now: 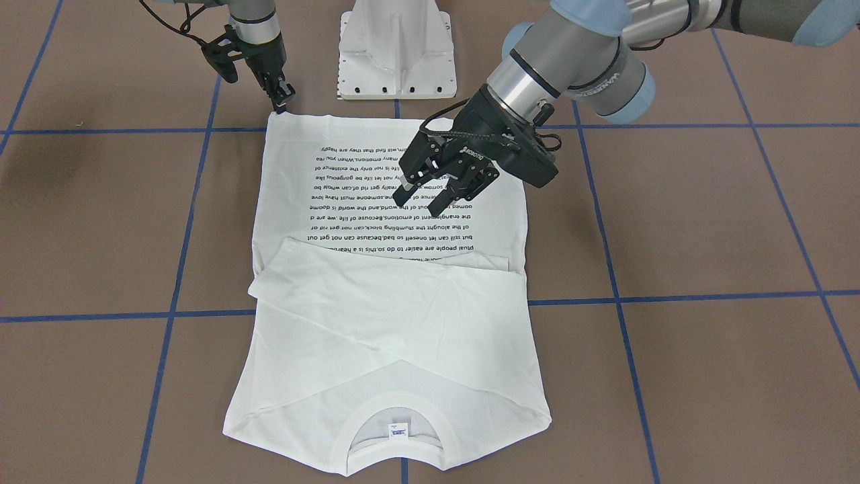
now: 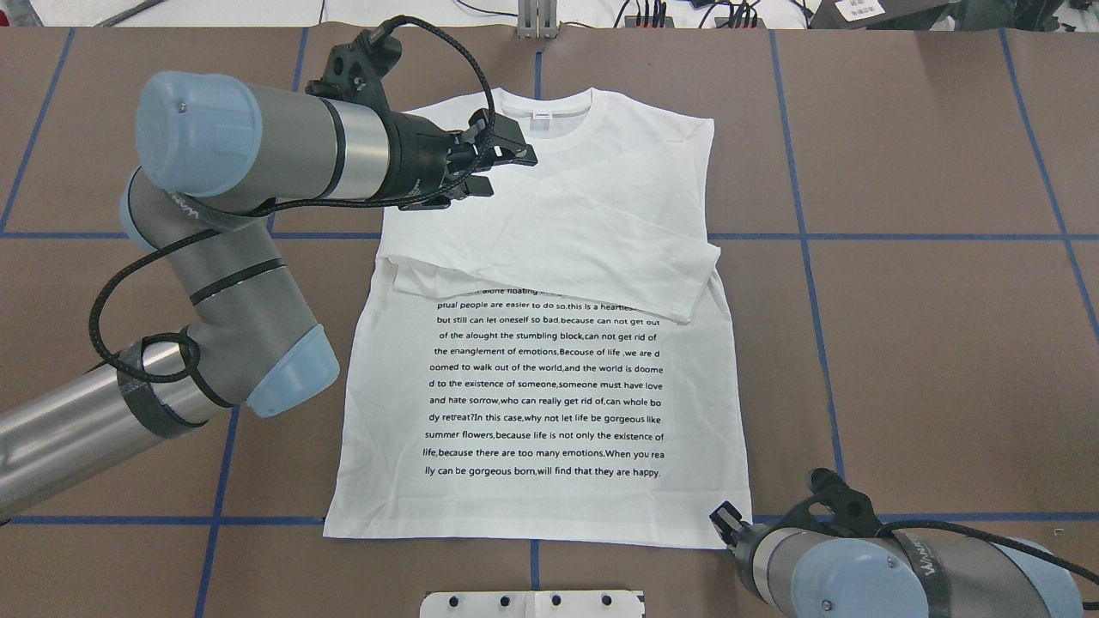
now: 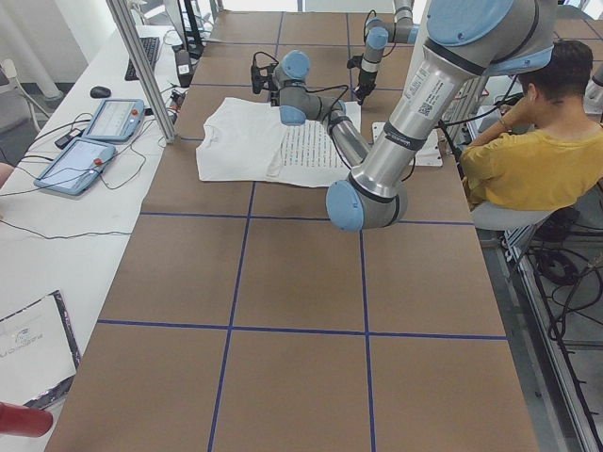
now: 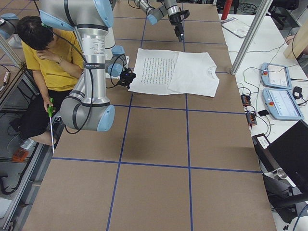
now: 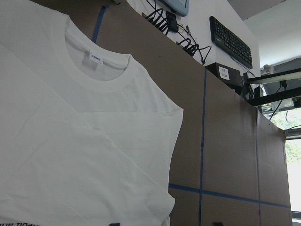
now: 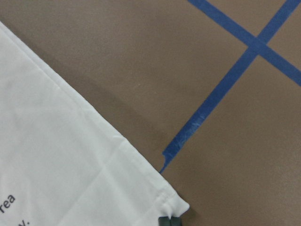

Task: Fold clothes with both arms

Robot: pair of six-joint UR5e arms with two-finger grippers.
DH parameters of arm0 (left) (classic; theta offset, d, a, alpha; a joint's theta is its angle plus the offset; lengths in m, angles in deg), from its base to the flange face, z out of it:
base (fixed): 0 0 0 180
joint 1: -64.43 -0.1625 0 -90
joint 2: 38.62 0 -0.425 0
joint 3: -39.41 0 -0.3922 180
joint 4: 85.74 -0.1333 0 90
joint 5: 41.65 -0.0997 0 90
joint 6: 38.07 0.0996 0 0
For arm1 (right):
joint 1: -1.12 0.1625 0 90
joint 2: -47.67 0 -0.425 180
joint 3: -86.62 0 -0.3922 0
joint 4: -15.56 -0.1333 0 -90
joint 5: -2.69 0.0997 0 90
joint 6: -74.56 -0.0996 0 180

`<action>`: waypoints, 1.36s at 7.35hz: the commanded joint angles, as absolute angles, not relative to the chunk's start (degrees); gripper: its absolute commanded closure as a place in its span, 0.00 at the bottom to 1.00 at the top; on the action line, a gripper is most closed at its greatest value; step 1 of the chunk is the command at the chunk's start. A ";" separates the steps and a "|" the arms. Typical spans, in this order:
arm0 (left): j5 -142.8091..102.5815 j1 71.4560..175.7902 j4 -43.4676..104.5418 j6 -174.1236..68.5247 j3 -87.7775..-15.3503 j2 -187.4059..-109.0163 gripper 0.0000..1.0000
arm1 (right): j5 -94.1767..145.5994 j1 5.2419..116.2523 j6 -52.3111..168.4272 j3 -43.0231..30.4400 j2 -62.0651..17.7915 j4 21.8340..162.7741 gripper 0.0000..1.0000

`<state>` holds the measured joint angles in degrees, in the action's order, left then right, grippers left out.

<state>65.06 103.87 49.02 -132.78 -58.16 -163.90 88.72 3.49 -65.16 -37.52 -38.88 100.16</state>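
Observation:
The white long-sleeved T-shirt (image 1: 390, 323) lies flat on the brown table, its printed text (image 2: 545, 386) facing up and both sleeves folded across the chest. Its collar and neck label (image 5: 95, 59) point away from the robot. My left gripper (image 1: 418, 205) hovers open above the shirt, holding nothing; in the overhead view that left gripper (image 2: 506, 170) sits over the shoulder beside the collar. My right gripper (image 1: 282, 105) is down at the hem corner (image 6: 181, 206) nearest the robot. Its fingertips (image 6: 169, 221) are together and shut on that puckered corner.
The white pedestal base (image 1: 396, 54) stands just beyond the hem. Blue tape lines (image 2: 807, 236) grid the table. A person in a yellow top (image 3: 513, 160) sits at the robot's side. Tablets (image 3: 94, 132), cables and a keyboard (image 5: 230, 35) lie on the bench past the collar.

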 commanded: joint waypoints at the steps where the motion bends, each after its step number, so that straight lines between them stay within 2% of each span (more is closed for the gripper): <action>1: 65.05 102.06 46.82 -132.82 -66.10 -155.21 0.28 | 89.00 3.49 -65.19 -38.89 -39.42 100.20 1.00; 3: 58.42 93.91 35.08 -132.90 -73.58 -147.46 0.28 | 89.00 3.49 -65.10 -39.42 -39.78 100.20 1.00; 5: 52.25 85.65 29.94 -133.95 -81.84 -135.45 0.28 | 89.08 3.66 -64.57 -39.42 -39.87 100.20 1.00; 7: 49.77 81.58 29.66 -138.08 -81.27 -130.30 0.29 | 89.17 3.66 -64.48 -39.42 -39.96 100.20 1.00; 10: 49.58 74.98 29.57 -144.59 -78.98 -130.46 0.30 | 90.05 4.19 -64.48 -39.51 -39.87 100.20 1.00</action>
